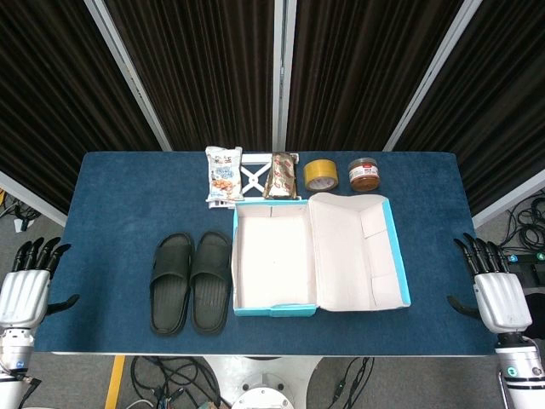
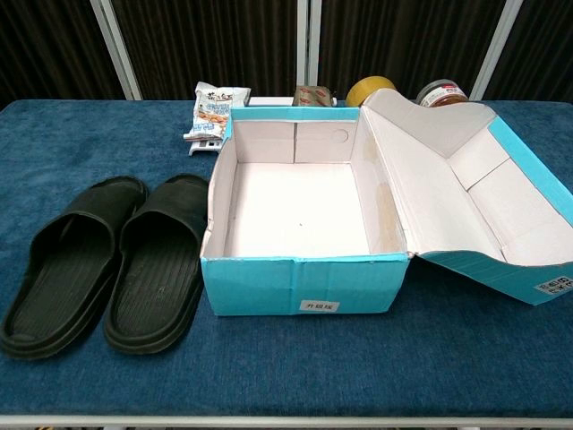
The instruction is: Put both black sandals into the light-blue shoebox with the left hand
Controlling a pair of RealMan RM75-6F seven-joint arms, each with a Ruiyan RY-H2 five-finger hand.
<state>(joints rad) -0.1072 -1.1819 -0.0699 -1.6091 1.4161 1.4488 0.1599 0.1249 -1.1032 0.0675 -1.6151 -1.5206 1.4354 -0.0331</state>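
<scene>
Two black sandals lie side by side on the blue table, the left sandal (image 1: 170, 283) (image 2: 70, 264) and the right sandal (image 1: 211, 280) (image 2: 158, 260), just left of the light-blue shoebox (image 1: 274, 308) (image 2: 295, 287). The box is open and holds nothing; its lid (image 1: 358, 251) (image 2: 474, 188) is folded out to the right. My left hand (image 1: 25, 285) hangs off the table's left edge, fingers spread, holding nothing. My right hand (image 1: 496, 290) hangs beyond the right edge, also spread and holding nothing. Neither hand shows in the chest view.
Along the table's far side stand a snack bag (image 1: 224, 175) (image 2: 215, 112), a white frame piece (image 1: 253, 179), a second snack pack (image 1: 283, 175), a yellow tape roll (image 1: 321, 174) (image 2: 369, 88) and a brown jar (image 1: 364, 174) (image 2: 440, 93). Dark curtains hang behind.
</scene>
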